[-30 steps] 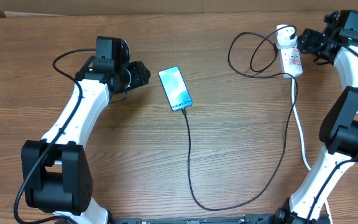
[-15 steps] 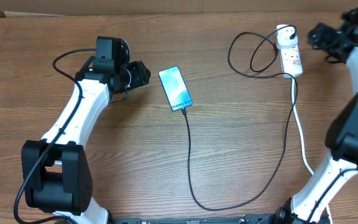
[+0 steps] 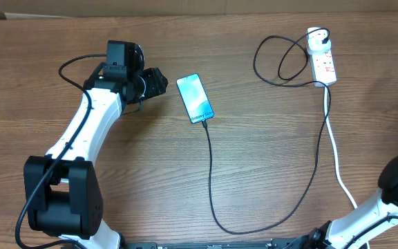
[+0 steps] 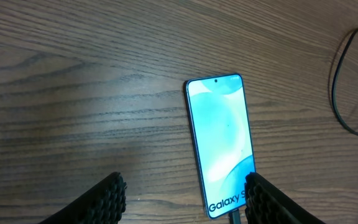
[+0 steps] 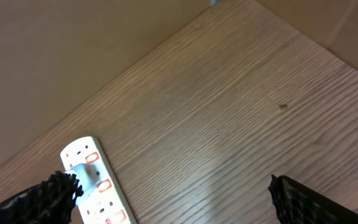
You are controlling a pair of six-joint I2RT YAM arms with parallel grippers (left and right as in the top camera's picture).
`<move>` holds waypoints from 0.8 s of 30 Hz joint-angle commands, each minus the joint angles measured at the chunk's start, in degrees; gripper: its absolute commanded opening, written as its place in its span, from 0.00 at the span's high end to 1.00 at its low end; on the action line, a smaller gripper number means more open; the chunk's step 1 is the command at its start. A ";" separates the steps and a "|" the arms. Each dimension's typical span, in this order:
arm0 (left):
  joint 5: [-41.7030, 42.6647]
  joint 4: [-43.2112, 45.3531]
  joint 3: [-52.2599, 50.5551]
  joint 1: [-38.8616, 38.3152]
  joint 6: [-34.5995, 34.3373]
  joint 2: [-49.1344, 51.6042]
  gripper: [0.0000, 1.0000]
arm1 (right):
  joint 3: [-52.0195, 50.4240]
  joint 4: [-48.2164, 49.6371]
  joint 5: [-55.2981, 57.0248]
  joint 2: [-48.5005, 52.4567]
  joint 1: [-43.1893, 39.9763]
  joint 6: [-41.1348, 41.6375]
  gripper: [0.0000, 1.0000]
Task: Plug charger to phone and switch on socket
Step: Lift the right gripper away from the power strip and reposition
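The phone (image 3: 195, 99) lies face up on the wooden table, its light blue screen lit; the left wrist view shows it (image 4: 219, 143) with "Galaxy" text. The charger (image 3: 211, 180), a thin black cable, meets the phone's lower edge, loops across the table and ends in a white plug adapter (image 3: 316, 41) seated in the socket (image 3: 325, 66). My left gripper (image 3: 159, 83) hovers just left of the phone, open and empty (image 4: 186, 202). My right gripper (image 5: 176, 199) is open and empty, right of the socket (image 5: 98, 190), whose far end with red switches shows by the left finger.
The socket's white lead (image 3: 334, 149) runs down toward the right arm's base. The black cable forms a loose loop (image 3: 275, 62) left of the strip. A cardboard wall (image 5: 73, 50) borders the table's far edge.
My right arm has swung right, away from the socket, until its gripper is mostly out of the overhead view. The left arm, phone and cable have not moved.
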 commanded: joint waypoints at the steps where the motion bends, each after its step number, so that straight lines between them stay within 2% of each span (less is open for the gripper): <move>1: -0.52 0.48 -0.13 -0.55 0.85 -0.63 0.42 | 0.24 1.62 -3.48 1.01 1.84 0.20 0.00; 7: -0.50 0.00 -0.13 -0.76 0.87 -0.63 0.42 | 0.15 1.70 -3.56 4.87 6.91 0.20 0.00; 11: -0.50 0.61 -0.13 -0.87 0.39 -0.63 0.40 | 0.15 2.32 1.01 7.39 10.64 0.24 0.00; 20: -0.52 0.46 -0.13 -0.87 0.42 -0.63 0.36 | -0.44 3.96 7.13 11.80 13.86 10.56 0.00; 24: -0.50 0.44 -0.13 -0.90 0.42 -0.63 0.34 | -0.55 1.84 7.10 13.16 13.90 10.93 0.00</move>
